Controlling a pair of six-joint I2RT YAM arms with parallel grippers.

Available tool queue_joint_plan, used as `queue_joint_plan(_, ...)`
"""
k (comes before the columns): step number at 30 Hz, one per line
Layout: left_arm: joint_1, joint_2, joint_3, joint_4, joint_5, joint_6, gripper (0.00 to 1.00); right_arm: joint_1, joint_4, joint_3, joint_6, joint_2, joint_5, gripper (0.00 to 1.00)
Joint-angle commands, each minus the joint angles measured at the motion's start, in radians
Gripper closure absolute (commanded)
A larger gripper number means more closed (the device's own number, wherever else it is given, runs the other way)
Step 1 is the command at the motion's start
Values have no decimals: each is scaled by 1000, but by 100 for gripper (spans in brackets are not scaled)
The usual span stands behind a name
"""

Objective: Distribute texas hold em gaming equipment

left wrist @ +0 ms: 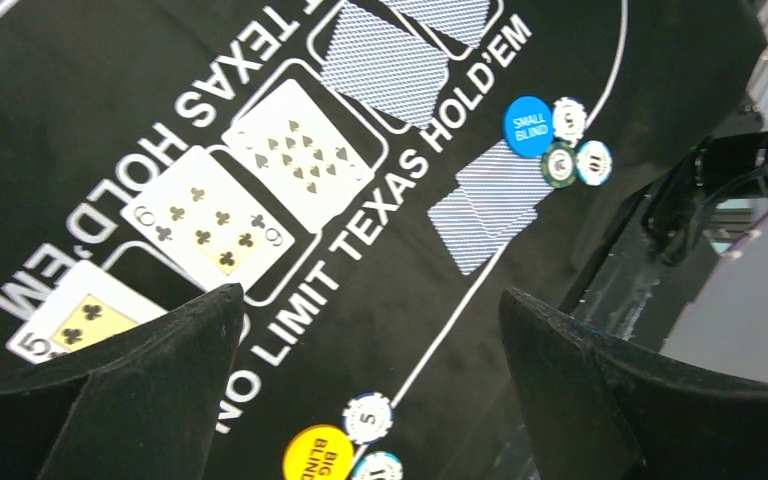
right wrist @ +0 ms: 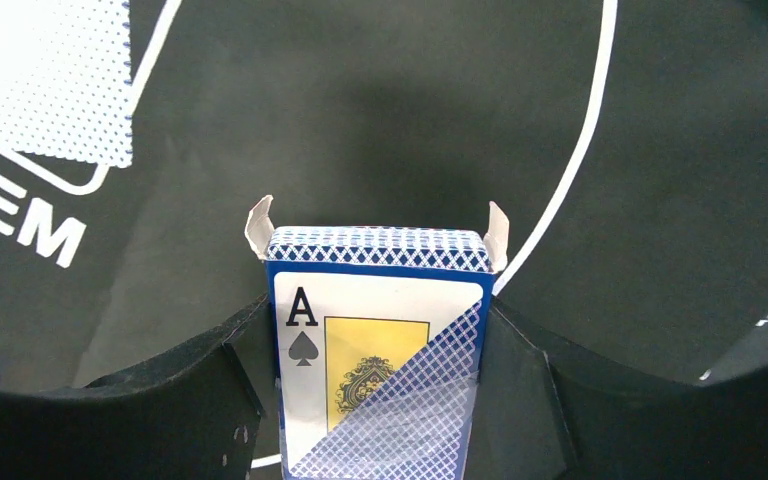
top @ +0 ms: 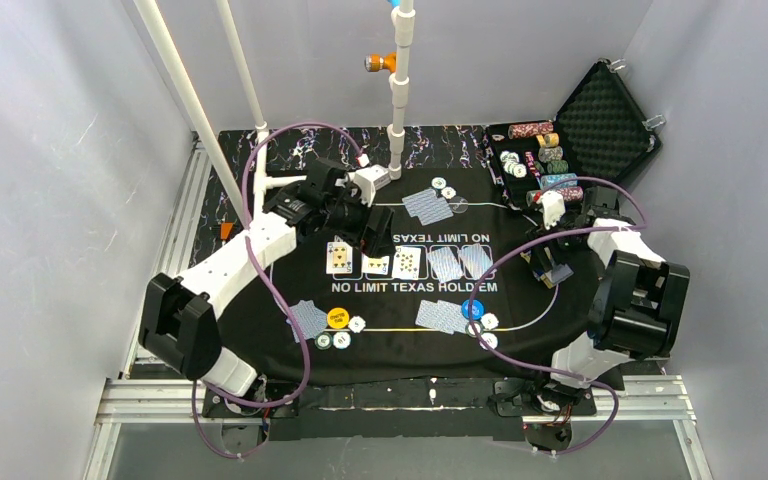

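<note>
Right wrist view: right gripper [right wrist: 375,325] clamped on card box [right wrist: 378,250], flaps open, ace of spades facing camera, over mat [right wrist: 360,100]. Right arm folded, elbow high, near mat's right edge. Left arm stretched forward, wrist bent down. Left gripper [left wrist: 370,300] jaws wide, empty, hovering over face-up cards [left wrist: 210,225] in centre row. Small-blind disc [left wrist: 528,126] touching chips [left wrist: 594,162], just beside two face-down cards [left wrist: 490,200].

Your overhead view is evenly, brightly lit: grey walls [top: 50,200] pale, black mat [top: 400,350] swallowing most shadows. On your right wrist view a face-down card [right wrist: 45,80] glares white at top left, and a soft shadow lies beyond the card box [right wrist: 375,330]. Your left wrist view shows sharp print; the left gripper [left wrist: 370,292] sits dark and slightly soft below.
</note>
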Motion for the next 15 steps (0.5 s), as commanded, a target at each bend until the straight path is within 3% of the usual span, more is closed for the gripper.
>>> queue_joint_plan(1,41,-71,-41,23,-46,91,2,-4,133,-21,28,41,36,83)
queue_joint_plan(4,63,-60,-17,-21,-95,97,2,-4,165,-43,29,54,40,79)
queue_joint_plan(8,92,7,105,-221,-69,206,2,-4,167,-46,31,81,44,52)
queue_joint_plan(10,117,-3,93,-228,-33,254,2,-4,157,-40,31,81,46,40)
queue_joint_plan(13,133,-7,98,-258,-45,332,2,-4,139,-26,27,52,51,31)
queue_joint_plan(15,137,13,120,-290,-94,372,2,-3,132,-18,28,25,55,13)
